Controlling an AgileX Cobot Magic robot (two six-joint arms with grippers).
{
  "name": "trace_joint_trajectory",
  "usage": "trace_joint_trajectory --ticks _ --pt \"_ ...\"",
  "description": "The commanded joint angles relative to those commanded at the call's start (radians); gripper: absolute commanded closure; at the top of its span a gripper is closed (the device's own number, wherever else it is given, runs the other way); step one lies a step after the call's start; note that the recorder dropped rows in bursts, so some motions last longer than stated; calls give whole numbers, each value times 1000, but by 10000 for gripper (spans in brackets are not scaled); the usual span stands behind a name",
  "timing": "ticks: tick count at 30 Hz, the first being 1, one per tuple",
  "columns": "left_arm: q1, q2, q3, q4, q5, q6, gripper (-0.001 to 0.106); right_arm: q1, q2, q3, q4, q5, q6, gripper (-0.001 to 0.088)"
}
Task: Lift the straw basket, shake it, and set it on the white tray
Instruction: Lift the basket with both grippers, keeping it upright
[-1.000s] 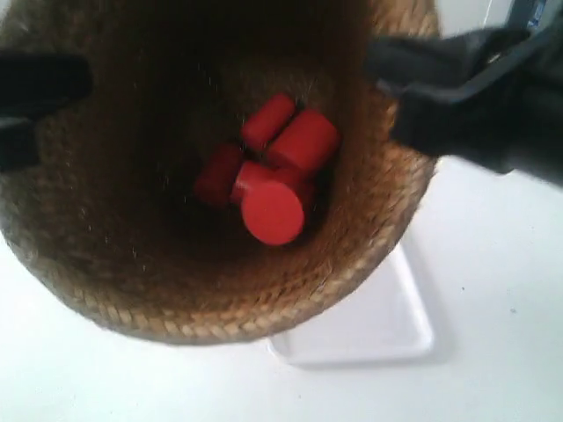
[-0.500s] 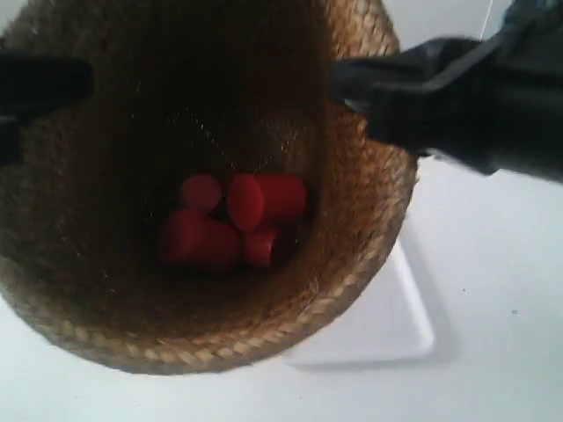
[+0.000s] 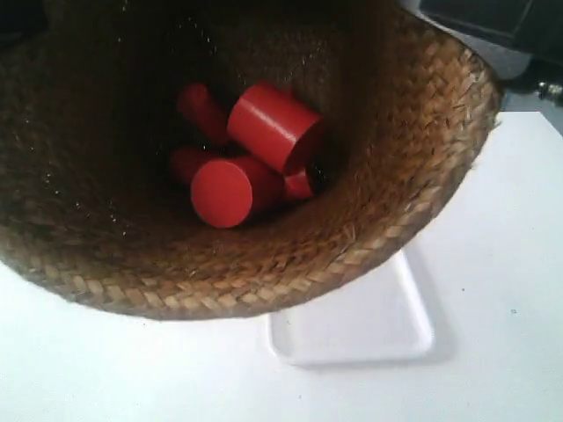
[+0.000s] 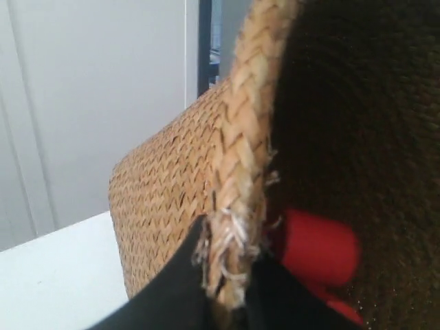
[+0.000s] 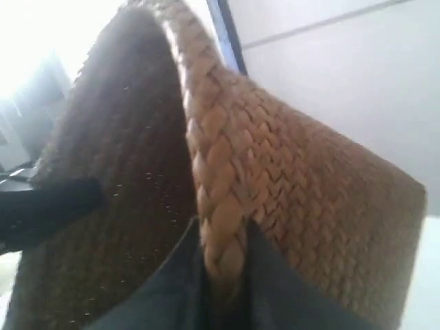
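We grip the basket [image 3: 396,167], filling the upper frame, left gripper [image 4: 227,282] and right gripper [image 5: 223,275] each clamped across its rim; red cylinders [image 3: 255,158] inside, tray [image 3: 369,338] lower right.

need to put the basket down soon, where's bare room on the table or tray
The visible part of the white tray, below the near rim of the straw basket, is bare; the rest is hidden behind the basket. The table is bare right of the tray and along the exterior view's bottom edge. Inside the basket it is crowded with red cylinders.
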Motion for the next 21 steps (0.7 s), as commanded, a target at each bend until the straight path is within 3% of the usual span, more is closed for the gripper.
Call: trace_joint_trajectory --ticks 5,7,9,10,12,13,14,16,17,19,20,21 --pt "0 -105 -127 -28 94 -13 1053 0 -134 -115 47 134 45 868" --pt "0 -102 -105 -28 88 -4 1053 0 -145 -99 32 124 28 868" --pt "0 9 -11 -28 70 -9 1053 -2 -1 0 -10 43 15 868" --pt "0 -1 -31 -31 111 -36 1053 -4 -7 -41 72 94 104 868" --pt "-2 -78 -106 -58 181 -34 1053 2 -101 -145 45 251 99 868" --pt "-2 -95 -108 -41 154 -27 1053 2 -118 -151 23 255 83 868" --pt "-2 -90 -55 -24 74 -10 1053 2 -98 -111 -80 191 86 868" --pt "-2 -12 21 -33 24 -13 1053 -2 5 -33 -115 67 96 868" --pt "-2 -43 -12 -33 91 -13 1053 0 -30 -87 -84 123 162 868" --pt "-2 -119 -92 -32 137 -8 1053 7 -116 -180 -96 223 136 868" --pt "-2 -130 -76 -24 95 -6 1053 7 -122 -166 -118 205 107 868" --pt "-2 -87 -11 -39 29 -13 1053 2 -55 -75 -178 133 101 868"
